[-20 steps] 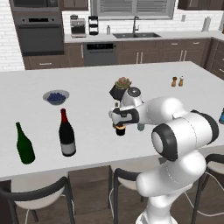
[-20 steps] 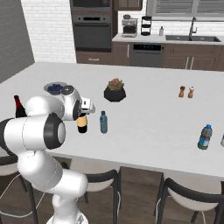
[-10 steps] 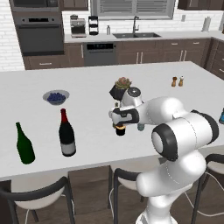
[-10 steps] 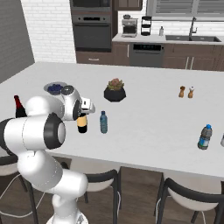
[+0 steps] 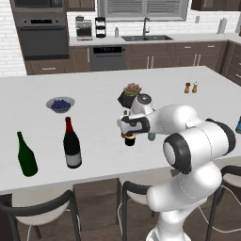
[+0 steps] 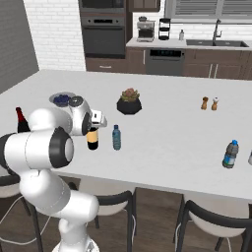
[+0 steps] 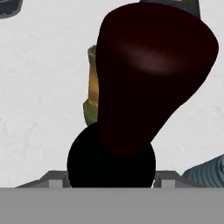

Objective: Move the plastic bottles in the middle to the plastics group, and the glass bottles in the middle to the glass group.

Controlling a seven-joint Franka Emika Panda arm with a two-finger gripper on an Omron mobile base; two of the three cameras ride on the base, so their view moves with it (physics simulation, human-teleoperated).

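A black wine bottle with a tan-yellow label stands mid-counter. My gripper is down over it. In the hand view its dark body fills the space between my fingers, which press its sides at my gripper. An olive-brown bottle stands just behind it. The small blue plastic bottle is right beside it. The green bottle and the red-topped bottle stand at the left. Another blue bottle stands far right.
A bowl of blueberries and a potted plant sit behind the working spot. Two shakers stand farther right. Stools line the near counter edge.
The fingers are still at the sides of the black wine bottle. The arm and the bottles have stayed in place.
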